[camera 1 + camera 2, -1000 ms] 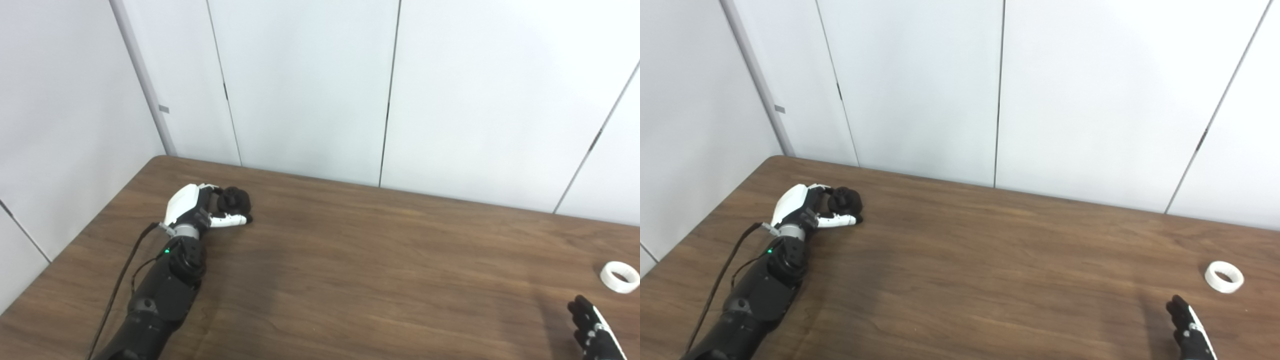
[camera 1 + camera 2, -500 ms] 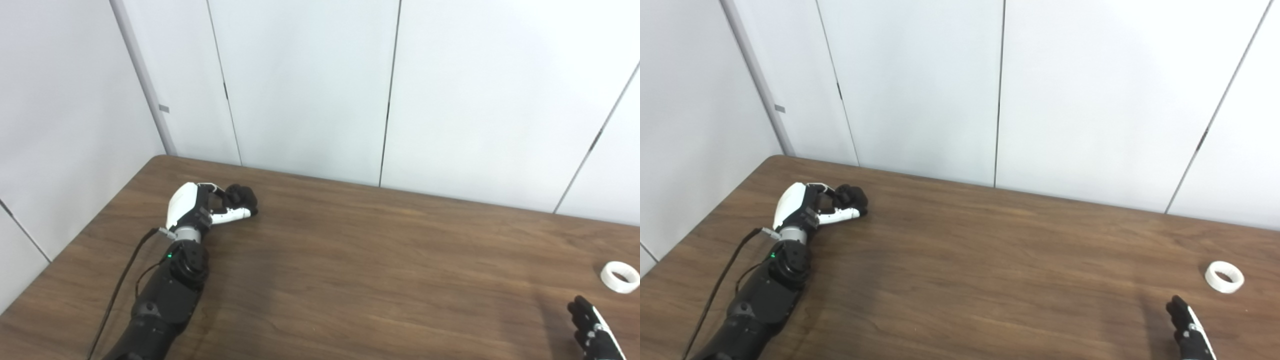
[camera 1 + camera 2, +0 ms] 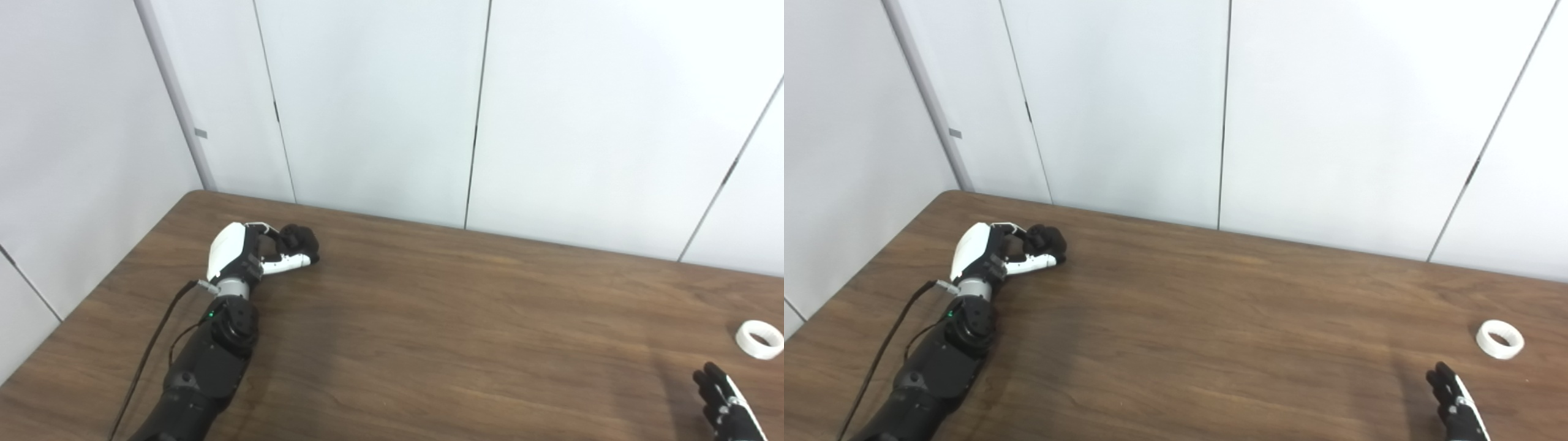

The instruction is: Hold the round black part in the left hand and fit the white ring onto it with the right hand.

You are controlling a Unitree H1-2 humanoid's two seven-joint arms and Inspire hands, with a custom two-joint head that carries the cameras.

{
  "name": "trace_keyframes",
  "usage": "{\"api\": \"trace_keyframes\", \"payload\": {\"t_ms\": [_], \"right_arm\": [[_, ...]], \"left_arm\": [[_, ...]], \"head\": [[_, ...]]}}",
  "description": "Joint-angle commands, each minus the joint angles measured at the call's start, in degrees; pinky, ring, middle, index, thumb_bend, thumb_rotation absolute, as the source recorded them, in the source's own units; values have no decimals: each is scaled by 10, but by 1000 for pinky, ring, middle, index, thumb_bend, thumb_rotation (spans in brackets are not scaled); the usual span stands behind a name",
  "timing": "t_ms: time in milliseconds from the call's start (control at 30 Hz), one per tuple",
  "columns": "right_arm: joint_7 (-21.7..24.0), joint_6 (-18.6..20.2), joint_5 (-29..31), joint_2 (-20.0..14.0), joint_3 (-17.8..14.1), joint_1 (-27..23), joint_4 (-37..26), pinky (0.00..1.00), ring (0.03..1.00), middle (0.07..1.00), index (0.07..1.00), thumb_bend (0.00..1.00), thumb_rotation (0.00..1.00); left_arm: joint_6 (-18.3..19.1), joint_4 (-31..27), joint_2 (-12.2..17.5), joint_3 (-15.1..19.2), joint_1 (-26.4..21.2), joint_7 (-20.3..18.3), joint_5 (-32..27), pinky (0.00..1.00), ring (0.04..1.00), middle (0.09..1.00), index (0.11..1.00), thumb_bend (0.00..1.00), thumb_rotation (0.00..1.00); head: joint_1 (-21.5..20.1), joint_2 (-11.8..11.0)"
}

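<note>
- Left hand (image 3: 245,257) at the far left of the table (image 3: 441,331): fingers curled round the black part (image 3: 299,240), thumb under it. Part looks gripped; whether it's lifted clear of the wood or resting on it, can't tell from either view.
- So step 1 (black part in left hand) looks done or nearly done, judging by the closed grip.
- Ring (image 3: 1499,339) lies flat on the table at the far right, hole up, nothing touching it. Well apart from the black part – the full width of the table between them.
- Right hand (image 3: 1454,407) only partly in frame at the bottom right corner: fingers extended and apart, holding nothing. Near the ring, on the near side of it, not touching.
- Left to do, as I read it: right hand reaches the ring, picks it up, carries it across; left hand brings the part toward the middle w/ its fitting face exposed; then seat the ring on it.
- Rough est.: 1 of 3 stages done – grasp of part. Ring pickup and fitting not yet begun.
- Watch: left fingers cover much of the part, so there may be little free surface for the ring w/o a regrip.
</note>
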Motion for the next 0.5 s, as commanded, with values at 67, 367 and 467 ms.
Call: {"api": "trace_keyframes", "payload": {"t_ms": [67, 367, 467], "right_arm": [[5, -9, 2, -6, 6, 35, -23, 1000, 994, 951, 959, 733, 1000], [8, 1, 7, -2, 6, 25, -24, 1000, 1000, 982, 993, 678, 1000], [4, 8, 1, 1, 8, 24, -31, 1000, 1000, 981, 995, 658, 1000]], "left_arm": [[-12, -60, 16, -3, -4, 7, 12, 1000, 901, 785, 485, 521, 49], [-12, -188, 23, -40, 47, -21, 58, 1000, 898, 780, 486, 523, 52], [-6, -229, 20, -48, 64, -38, 71, 1000, 896, 784, 485, 523, 54]], "head": [[-7, 4], [-18, 9], [-24, 12]]}}
